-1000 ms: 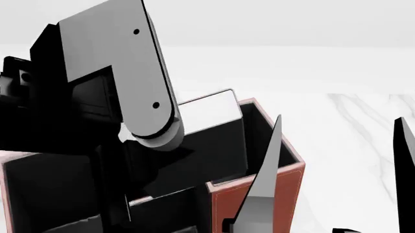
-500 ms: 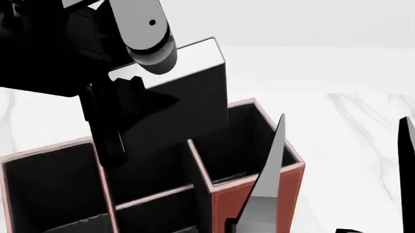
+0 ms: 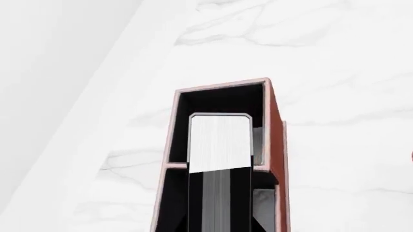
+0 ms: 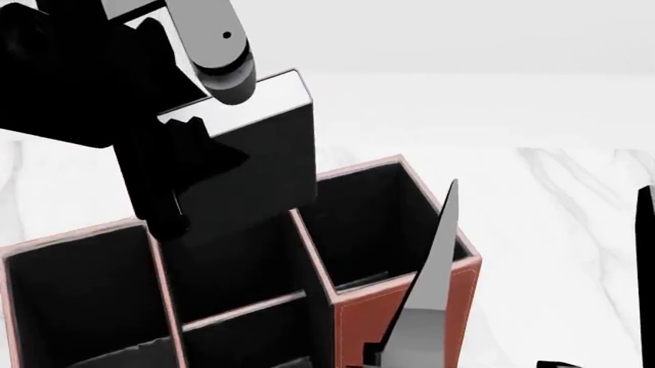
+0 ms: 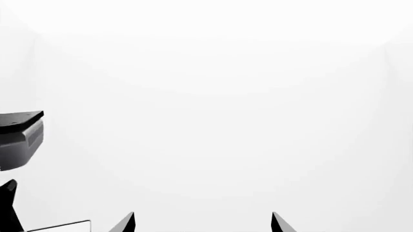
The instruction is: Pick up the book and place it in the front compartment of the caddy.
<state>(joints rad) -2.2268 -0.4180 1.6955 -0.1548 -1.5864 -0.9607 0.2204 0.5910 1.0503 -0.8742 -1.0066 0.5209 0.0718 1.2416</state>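
Our left gripper (image 4: 179,165) reaches down from upper left, clamped on the book (image 4: 261,157); we hold it upright, partly above the caddy (image 4: 404,307), lower end still above the compartments; our right gripper (image 5: 201,223) hangs with fingers apart, holding nothing.

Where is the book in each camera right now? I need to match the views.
Head view: book upper left of centre, held by the left gripper above the caddy.
Left wrist view: book centre, page edges showing, over the caddy.
Right wrist view: not in it.
Shared landmark: the caddy's pale stitched rim.
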